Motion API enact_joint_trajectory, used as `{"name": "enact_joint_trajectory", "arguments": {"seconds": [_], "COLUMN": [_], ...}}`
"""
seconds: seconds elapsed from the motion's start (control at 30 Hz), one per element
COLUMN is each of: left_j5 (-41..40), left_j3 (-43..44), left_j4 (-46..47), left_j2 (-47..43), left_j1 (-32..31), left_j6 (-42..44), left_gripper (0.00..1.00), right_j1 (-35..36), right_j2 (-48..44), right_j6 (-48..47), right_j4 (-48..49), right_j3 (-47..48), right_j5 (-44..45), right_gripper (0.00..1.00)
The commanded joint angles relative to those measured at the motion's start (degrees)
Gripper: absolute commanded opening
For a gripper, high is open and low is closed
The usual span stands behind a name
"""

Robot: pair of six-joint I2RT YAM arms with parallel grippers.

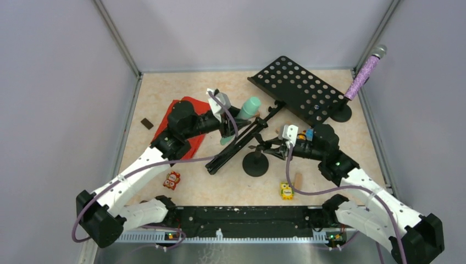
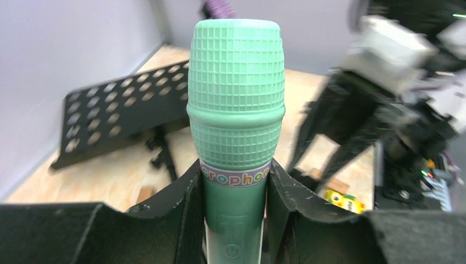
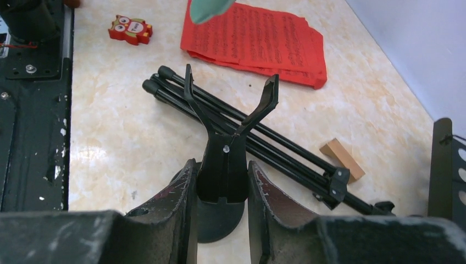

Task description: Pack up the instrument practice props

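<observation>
While my left jaws pinch the mint-green microphone (image 2: 236, 82) above the middle of the surface (image 1: 231, 187), my right jaws clamp a short black mic holder (image 3: 226, 140) beside the folded tripod legs (image 3: 286, 147). I see the purple microphone (image 1: 365, 74) by the far right corner and the red pages (image 3: 258, 44) toward the left edge.

Folded black tripod legs (image 1: 236, 146) bar the table's (image 1: 165, 88) centre; the black perforated rack (image 1: 299, 88) fills its far right; the far-left corner lies open.
</observation>
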Motion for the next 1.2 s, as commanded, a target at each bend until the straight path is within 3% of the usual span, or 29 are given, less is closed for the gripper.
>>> {"name": "enact_joint_trajectory", "arguments": {"seconds": [0.0, 0.2, 0.37, 0.63, 0.8, 0.9, 1.17], "left_j5": [-14.1, -19.9, -20.7, -20.1, -17.9, -17.5, -17.1], "left_j3": [0.6, 0.8, 0.1, 7.2, 11.4, 12.0, 11.2], "left_j4": [-5.4, -13.0, -10.9, -14.3, -19.8, -20.7, -20.9], "left_j2": [2.5, 13.1, 21.6, 35.4, 43.4, 46.0, 43.7], "left_j1": [5.0, 11.7, 12.0, 12.0, 11.8, 11.6, 11.2], "left_j6": [-8.0, -14.7, -10.8, -3.9, -4.0, -5.1, -7.2], "left_gripper": [0.02, 0.00, 0.00, 0.01, 0.20, 0.38, 0.72], "right_j1": [0.0, 0.0, -0.1, 0.0, 0.0, 0.0, -0.1], "right_j2": [-4.2, -7.4, -10.2, -13.3, -15.3, -16.0, -17.7], "right_j6": [2.2, 5.6, 9.6, 9.9, 9.6, 10.1, 13.0], "right_j4": [1.2, 0.0, 1.3, -1.2, -1.3, -0.9, 0.0], "right_j3": [-1.7, -2.5, -3.5, -4.2, -4.9, -5.4, -5.9], "right_j5": [4.3, 3.2, 2.1, 1.7, 1.1, 1.5, 6.1], "right_gripper": [0.00, 0.00, 0.00, 0.00, 0.00, 0.00, 0.00]}}
